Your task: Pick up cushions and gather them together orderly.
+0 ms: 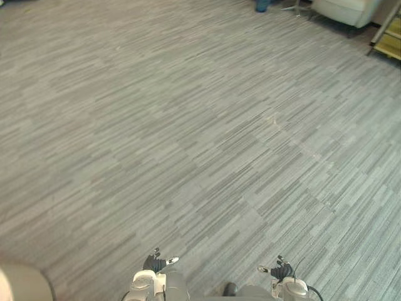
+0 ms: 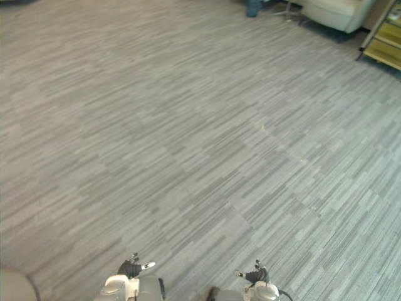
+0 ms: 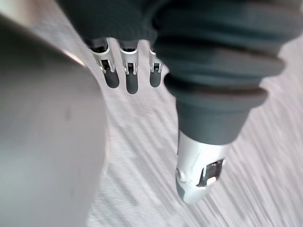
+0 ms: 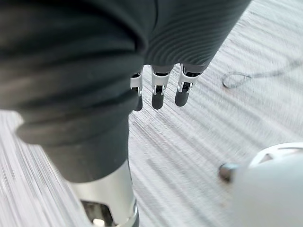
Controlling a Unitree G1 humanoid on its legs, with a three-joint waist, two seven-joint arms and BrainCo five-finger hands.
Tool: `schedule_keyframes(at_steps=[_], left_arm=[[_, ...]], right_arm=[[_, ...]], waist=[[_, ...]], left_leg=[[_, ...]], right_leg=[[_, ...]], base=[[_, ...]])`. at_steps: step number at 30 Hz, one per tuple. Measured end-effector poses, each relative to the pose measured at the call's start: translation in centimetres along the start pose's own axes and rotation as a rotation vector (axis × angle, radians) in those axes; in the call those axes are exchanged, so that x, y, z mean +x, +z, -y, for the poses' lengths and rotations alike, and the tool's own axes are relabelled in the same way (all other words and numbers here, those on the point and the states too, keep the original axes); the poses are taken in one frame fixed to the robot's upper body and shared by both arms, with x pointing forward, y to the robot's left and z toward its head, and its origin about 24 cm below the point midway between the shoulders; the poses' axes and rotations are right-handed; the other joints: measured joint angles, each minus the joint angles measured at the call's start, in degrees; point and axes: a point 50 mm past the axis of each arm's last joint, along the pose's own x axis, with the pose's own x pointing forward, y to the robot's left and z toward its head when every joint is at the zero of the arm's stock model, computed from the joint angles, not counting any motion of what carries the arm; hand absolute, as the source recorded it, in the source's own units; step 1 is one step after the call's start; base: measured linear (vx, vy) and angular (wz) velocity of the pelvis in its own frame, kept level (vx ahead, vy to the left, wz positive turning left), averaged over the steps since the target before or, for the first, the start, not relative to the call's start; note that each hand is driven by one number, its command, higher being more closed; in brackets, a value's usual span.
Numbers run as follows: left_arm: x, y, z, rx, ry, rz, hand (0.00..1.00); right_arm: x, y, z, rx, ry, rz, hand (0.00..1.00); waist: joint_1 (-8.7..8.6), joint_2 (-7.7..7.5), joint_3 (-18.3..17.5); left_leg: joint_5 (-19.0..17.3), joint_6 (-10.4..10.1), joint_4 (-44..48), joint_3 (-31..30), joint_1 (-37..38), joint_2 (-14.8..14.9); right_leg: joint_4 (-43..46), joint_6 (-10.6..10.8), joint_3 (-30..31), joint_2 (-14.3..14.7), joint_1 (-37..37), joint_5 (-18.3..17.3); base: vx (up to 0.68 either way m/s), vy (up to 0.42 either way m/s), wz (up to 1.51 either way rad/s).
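Note:
A beige rounded thing [image 1: 22, 283], possibly a cushion, pokes in at the lower left corner of the eye views, just left of my left hand. In the left wrist view a broad dull beige surface [image 3: 42, 132] lies close beside that hand. My left hand [image 1: 156, 260] hangs low over the grey carpet with its fingers [image 3: 125, 71] straight and nothing in them. My right hand [image 1: 281, 269] hangs the same way at the lower right, fingers [image 4: 158, 90] relaxed and holding nothing.
Grey striped carpet [image 1: 200, 138] spreads ahead of me. Far off at the upper right stand a pale armchair [image 1: 344, 9], a yellow shelf [image 1: 391, 34] and a blue thing [image 1: 263, 5].

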Motion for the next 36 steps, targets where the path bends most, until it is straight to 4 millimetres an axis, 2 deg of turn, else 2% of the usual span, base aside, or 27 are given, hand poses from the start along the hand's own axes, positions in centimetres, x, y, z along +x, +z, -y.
schedule_keyframes(at_steps=[1, 2, 3, 4, 6, 8, 9, 10, 12, 14, 16, 18, 19, 20, 21, 22, 23, 24, 25, 26, 28, 29, 30, 32, 33, 35, 36], left_arm=[[0.0, 0.1, 0.1, 0.0, -0.002, 0.006, 0.0], [-0.1, -0.2, 0.4, 0.004, -0.01, -0.001, 0.0], [-0.1, -0.2, 0.5, -0.005, -0.011, -0.002, 0.0], [0.0, 0.1, 0.2, 0.026, -0.011, 0.007, 0.0], [0.2, 0.6, 0.0, 0.033, -0.012, 0.019, 0.0], [0.2, 0.5, -0.4, 0.021, 0.006, 0.011, 0.0], [0.0, 0.0, -0.5, 0.016, 0.011, -0.004, 0.0], [-0.1, -0.5, -0.6, 0.018, 0.011, -0.02, 0.0], [-0.2, -0.9, -0.4, 0.039, 0.001, -0.043, 0.0], [-0.2, -1.2, -0.3, 0.053, -0.007, -0.061, 0.0], [-0.1, -1.1, -0.4, 0.056, -0.005, -0.061, 0.0], [-0.2, -1.2, -0.2, 0.074, -0.015, -0.067, 0.0], [-0.2, -1.4, -0.5, 0.092, -0.015, -0.071, 0.0], [-0.3, -1.6, 0.3, 0.094, -0.031, -0.081, 0.0], [-0.3, -1.7, 0.6, 0.093, -0.04, -0.08, 0.0], [-0.2, -1.4, 1.1, 0.106, -0.054, -0.076, 0.0], [-0.1, -1.0, 1.6, 0.107, -0.065, -0.063, 0.0], [0.0, -0.8, 1.7, 0.102, -0.066, -0.058, 0.0], [0.0, -0.8, 1.8, 0.081, -0.062, -0.059, 0.0], [-0.1, -0.9, 1.9, 0.067, -0.058, -0.06, 0.0], [-0.1, -0.3, 1.7, 0.064, -0.054, -0.026, 0.0], [0.0, 0.1, 1.6, 0.065, -0.051, -0.003, 0.0], [0.1, 1.0, 1.8, 0.064, -0.054, 0.031, 0.0], [0.2, 1.3, 1.9, 0.063, -0.054, 0.043, 0.0], [0.3, 1.6, 1.9, 0.063, -0.052, 0.05, 0.0], [0.2, 1.5, 1.9, 0.063, -0.052, 0.05, 0.0], [0.2, 1.4, 1.9, 0.064, -0.054, 0.048, 0.0]], right_arm=[[0.0, -0.1, 0.0, 0.015, -0.006, -0.003, 0.0], [-0.1, -0.3, 0.3, 0.013, -0.013, -0.006, 0.0], [-0.2, -0.6, -0.1, 0.014, -0.004, -0.019, 0.0], [-0.3, -0.8, -0.8, 0.022, 0.012, -0.023, 0.0], [-0.3, -1.0, -0.7, 0.047, 0.001, -0.032, 0.0], [-0.4, -0.9, -1.0, 0.074, -0.003, -0.027, 0.0], [-0.4, -0.8, -1.3, 0.074, 0.007, -0.021, 0.0], [-0.4, -0.9, -1.5, 0.076, 0.017, -0.028, 0.0], [-0.3, -0.6, -1.3, 0.07, 0.019, -0.024, 0.0], [0.0, 0.1, -1.1, 0.062, 0.018, -0.004, 0.0], [0.1, 0.5, -0.9, 0.059, 0.017, 0.008, 0.0], [0.2, 1.0, -0.7, 0.051, 0.012, 0.02, 0.0], [0.0, 0.1, -0.4, 0.048, 0.004, -0.004, 0.0], [0.0, 0.0, 0.6, 0.056, -0.02, -0.003, 0.0], [0.2, 0.5, 0.8, 0.05, -0.024, 0.007, 0.0], [0.3, 0.8, 0.9, 0.051, -0.026, 0.016, 0.0], [0.3, 0.9, 1.5, 0.044, -0.039, 0.02, 0.0], [0.3, 0.7, 1.4, 0.048, -0.038, 0.011, 0.0], [0.2, 0.3, 1.3, 0.064, -0.039, 0.0, 0.0], [0.1, 0.0, 1.0, 0.072, -0.037, -0.009, 0.0], [-0.1, -0.4, 0.8, 0.084, -0.035, -0.022, 0.0], [-0.1, -0.5, 0.3, 0.106, -0.026, -0.026, 0.0], [0.0, -0.2, -0.1, 0.129, -0.027, -0.02, 0.0], [0.1, 0.4, -0.3, 0.146, -0.028, -0.007, 0.0], [0.2, 0.6, -0.4, 0.16, -0.03, -0.005, 0.0], [0.3, 0.9, -0.3, 0.179, -0.037, 0.003, 0.0], [0.3, 0.8, 0.1, 0.18, -0.047, -0.001, 0.0]], waist=[[0.03, -0.08, 0.1], [0.19, 0.71, -0.4], [0.61, 0.73, -0.6], [-0.25, -1.54, -1.6], [-0.03, -3.05, -1.6], [1.02, -3.72, -1.4], [1.06, -3.68, -1.4], [1.13, -3.6, -1.3], [0.27, -2.75, -1.9], [-0.23, -0.45, -2.5], [-0.46, -0.23, -2.4], [-1.18, -0.22, -2.4], [-1.44, -1.57, -2.6], [-1.98, -1.01, -2.7], [-1.99, 0.08, -2.9], [-2.57, 0.74, -2.7], [-2.93, 1.59, -2.8], [-3.03, 2.06, -2.7], [-3.07, 2.72, -2.2], [-2.96, 3.09, -1.9], [-2.53, 2.13, -0.9], [-2.19, 0.91, -0.7], [-1.15, 0.79, -0.5], [-0.36, 0.77, -0.5], [0.11, 0.57, -0.4], [0.08, 0.44, -0.5], [0.34, 0.59, -0.7]], left_leg=[[0.8, -0.7, -8.0, -3.1, -0.9, -2.9], [3.7, -2.9, -18.9, -8.1, -0.4, -4.8], [7.8, -1.9, -19.2, -8.7, 0.5, -6.2], [5.9, -1.7, -19.8, -8.3, 0.5, -8.6], [3.3, -0.2, -17.8, -6.7, 0.3, -9.6], [1.7, 1.8, -17.5, -2.9, 3.7, -8.9], [0.3, 3.2, -18.4, -0.2, 7.8, -8.5], [-0.5, 3.8, -20.1, 2.0, 12.3, -8.2], [-0.5, 3.8, -23.9, 3.7, 17.2, -7.2], [-0.4, 3.7, -29.0, 7.0, 22.1, -4.1], [-0.4, 3.6, -32.0, 9.1, 25.0, -2.5], [-0.3, 1.0, -34.1, 10.1, 27.8, -1.1], [-0.3, 0.0, -34.7, 9.8, 29.3, -1.8], [-1.0, -1.8, -34.7, 8.0, 31.4, -1.0], [-0.4, -2.9, -34.3, 7.1, 31.4, 0.2], [1.1, -5.3, -32.4, 5.0, 30.8, 0.6], [2.6, -6.3, -26.8, 3.1, 28.8, 1.7], [4.2, -5.7, -20.8, 1.8, 26.6, 2.4], [9.4, -3.9, -9.6, -0.1, 22.5, 3.5], [12.3, -3.2, -0.6, -1.5, 19.4, 4.6], [8.7, -2.5, 15.9, -1.6, 10.9, 5.9], [7.7, -2.2, 16.9, -0.6, 7.8, 5.7], [5.3, -1.7, 12.8, 1.3, 1.9, 5.6], [4.2, -1.4, 6.0, 2.6, -0.4, 4.9], [4.4, -1.3, -3.0, 2.5, -1.4, 2.9], [7.9, -1.5, -23.4, -0.3, -1.4, -2.0], [13.0, -1.9, -31.7, -2.5, -0.7, -3.6]], right_leg=[[0.4, 1.7, 1.8, -1.0, 0.4, -1.3], [1.7, 2.9, 4.1, -1.1, 0.1, -3.4], [2.6, 4.1, 7.3, -1.5, 0.5, -4.6], [2.4, 4.1, 9.2, -3.5, -0.1, -4.6], [4.0, 4.9, 12.0, -4.8, -0.7, -4.5], [11.6, 5.7, 14.1, -5.8, -2.9, -4.4], [21.8, 9.1, 13.7, -7.0, -6.2, -2.9], [30.1, 10.1, 11.9, -8.5, -9.2, -3.1], [33.1, 7.2, 4.3, -10.0, -12.4, -5.1], [29.0, 5.0, -4.6, -7.9, -17.8, -6.0], [22.0, 3.1, -7.3, -5.6, -22.1, -3.6], [12.7, 2.2, -8.3, -2.7, -25.8, 3.2], [4.8, 0.9, -7.6, -1.6, -25.7, 10.8], [5.3, -2.2, -6.2, -0.1, -25.7, 16.7], [6.3, -2.8, -6.2, 0.6, -26.0, 15.8], [7.6, -2.6, -6.3, 1.0, -25.9, 12.9], [8.3, -3.0, -6.4, 1.9, -25.3, 10.7], [8.2, -3.1, -6.4, 2.6, -24.0, 9.4], [7.0, -3.3, -6.2, 3.6, -20.7, 8.1], [5.5, -3.5, -6.0, 4.2, -17.4, 7.3], [1.7, -4.0, -5.0, 5.0, -8.9, 5.8], [-0.3, -3.7, -4.4, 4.9, -6.5, 5.4], [-3.8, -3.2, -2.9, 4.9, -2.3, 5.2], [-5.4, -2.8, -1.7, 4.8, -0.2, 5.2], [-6.5, -2.0, -0.8, 4.0, 1.4, 4.8], [-8.0, 0.2, 0.6, 2.3, 3.9, 3.2], [-8.5, 1.4, 1.8, 1.8, 4.7, 2.1]], base=[[0.26, 0.207, -0.87], [0.32, 0.285, -1.12], [0.37, 0.276, -0.84], [0.49, 0.294, -0.5], [0.48, 0.203, -0.38], [0.46, 0.152, -0.83], [0.42, 0.109, -1.13], [0.42, 0.097, -1.11], [0.4, 0.044, -0.78], [0.43, 0.005, -0.87], [0.41, -0.064, -0.72], [0.45, -0.128, -0.41], [0.52, -0.181, -0.22], [0.54, -0.175, -0.29], [0.53, -0.205, -0.19], [0.51, -0.21, -0.13], [0.49, -0.232, -0.03], [0.48, -0.227, -0.09], [0.4, -0.173, -0.1], [0.51, -0.161, -0.13], [0.51, -0.128, -0.18], [0.5, -0.144, -0.32], [0.41, -0.102, -0.32], [0.37, -0.011, -0.38], [0.41, 0.066, -0.4], [0.47, 0.161, -0.36], [0.55, 0.234, -0.53]])
